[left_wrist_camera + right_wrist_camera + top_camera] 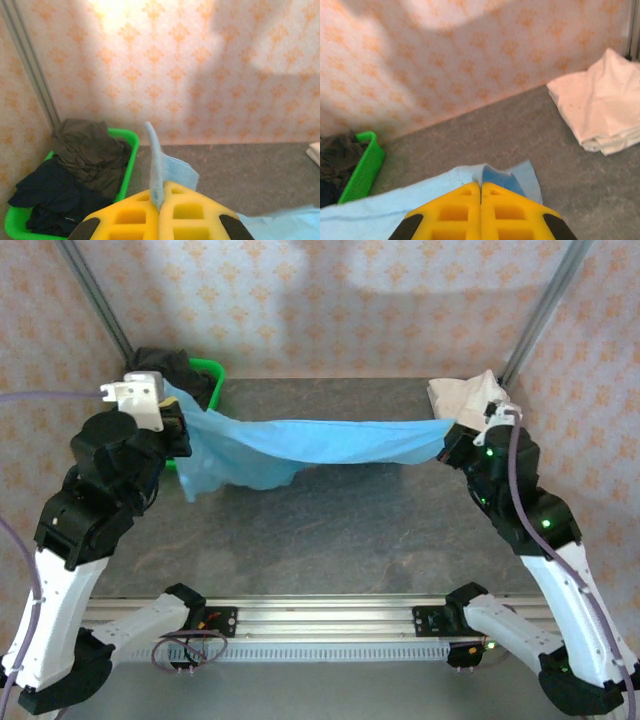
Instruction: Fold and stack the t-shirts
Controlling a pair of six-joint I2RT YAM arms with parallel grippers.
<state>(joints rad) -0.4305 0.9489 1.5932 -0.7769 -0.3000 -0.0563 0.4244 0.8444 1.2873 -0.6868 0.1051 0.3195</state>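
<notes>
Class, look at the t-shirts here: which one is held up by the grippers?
The sky-blue t-shirt, stretched between the left gripper and the right gripper, both shut on it. The cream-white t-shirts lie folded on the table, far right.

Black-and-white arms (pixel 62 585), yellow latticed fingers (pixel 129 218), purple cables (pixel 513 472)

No readable text, label, brand or number: blue t-shirt (pixel 330 440) plain cloth, wallpaper (pixel 175 75) orange ornament motifs, no letters.
</notes>
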